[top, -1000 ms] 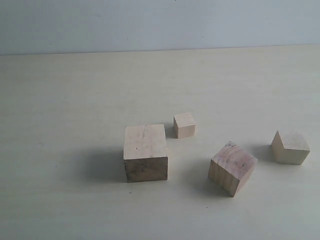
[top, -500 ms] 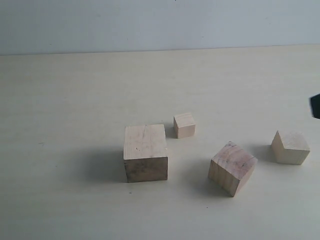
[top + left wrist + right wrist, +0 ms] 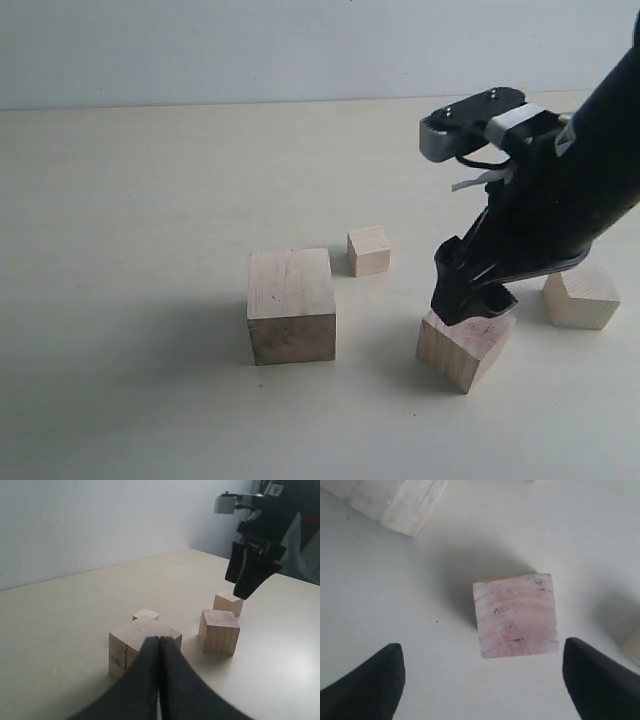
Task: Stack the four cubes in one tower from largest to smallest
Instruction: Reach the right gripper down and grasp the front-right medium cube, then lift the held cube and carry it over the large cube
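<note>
Right gripper [image 3: 472, 305] spread wide, empty, above the second cube [image 3: 462, 352], which is pinkish wood with dark specks and turned corner-on. Left gripper [image 3: 159, 647] pinched shut, empty. Largest cube [image 3: 290, 305] well left, smallest cube [image 3: 369, 250] behind it. Paler third cube [image 3: 582, 297] partly hidden by the arm. All sit apart on the smooth pale table [image 3: 150, 200]. A second ago no arm was in view; the cubes are unmoved.

Exterior oblique; right wrist overhead, close; both show pinkish cube [image 3: 465, 350].
</note>
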Tool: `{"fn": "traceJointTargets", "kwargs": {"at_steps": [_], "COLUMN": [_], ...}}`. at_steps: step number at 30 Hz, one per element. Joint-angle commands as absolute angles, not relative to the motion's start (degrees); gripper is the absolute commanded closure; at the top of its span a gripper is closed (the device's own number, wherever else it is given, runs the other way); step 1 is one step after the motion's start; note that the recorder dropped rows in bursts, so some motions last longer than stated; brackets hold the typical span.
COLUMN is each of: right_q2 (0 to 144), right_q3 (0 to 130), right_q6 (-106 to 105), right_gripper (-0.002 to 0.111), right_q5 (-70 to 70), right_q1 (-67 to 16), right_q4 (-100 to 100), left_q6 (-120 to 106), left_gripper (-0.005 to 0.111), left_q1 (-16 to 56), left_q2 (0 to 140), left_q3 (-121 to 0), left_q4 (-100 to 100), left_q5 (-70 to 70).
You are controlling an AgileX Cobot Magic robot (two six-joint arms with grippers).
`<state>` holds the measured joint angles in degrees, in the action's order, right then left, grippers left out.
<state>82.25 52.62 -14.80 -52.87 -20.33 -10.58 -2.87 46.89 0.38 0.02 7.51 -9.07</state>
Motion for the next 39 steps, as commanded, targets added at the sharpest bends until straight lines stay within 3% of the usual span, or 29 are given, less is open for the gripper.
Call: {"fn": "traceJointTargets", "kwargs": {"at_steps": [1,20,23,30,32,39], "right_q2": [87.9,101.2,101.1,94.7,91.7,85.4], "right_q3": [53.6,53.6,53.6,57.2,59.5,72.1], "right_q6": [-17.1,-17.4,-14.2,-2.9,-2.5,5.4], "right_gripper": [0.028,0.030,0.046,0.101,0.108,0.108], "right_q5": [-51.5,-44.5,-44.5,-51.1,-54.9,-70.0], "right_q1": [-20.6,-20.6,-20.6,-20.6,-20.6,-26.2], "right_q4": [-8.4,-5.8,-6.1,-6.1,-6.1,-6.2], "left_q6": [-3.0,-3.0,-3.0,-3.0,-3.0,-3.0], "left_gripper": [0.107,0.107,0.107,0.107,0.107,0.107], "left_q1": [46.8,46.8,46.8,46.8,46.8,46.8], "left_q2": [0.0,0.0,0.0,0.0,0.0,0.0], "left_q3": [0.0,0.0,0.0,0.0,0.0,0.0], "left_q4": [8.0,8.0,8.0,8.0,8.0,8.0], "left_q5": [-9.1,-11.3,-11.3,-11.3,-11.3,-11.3]}}
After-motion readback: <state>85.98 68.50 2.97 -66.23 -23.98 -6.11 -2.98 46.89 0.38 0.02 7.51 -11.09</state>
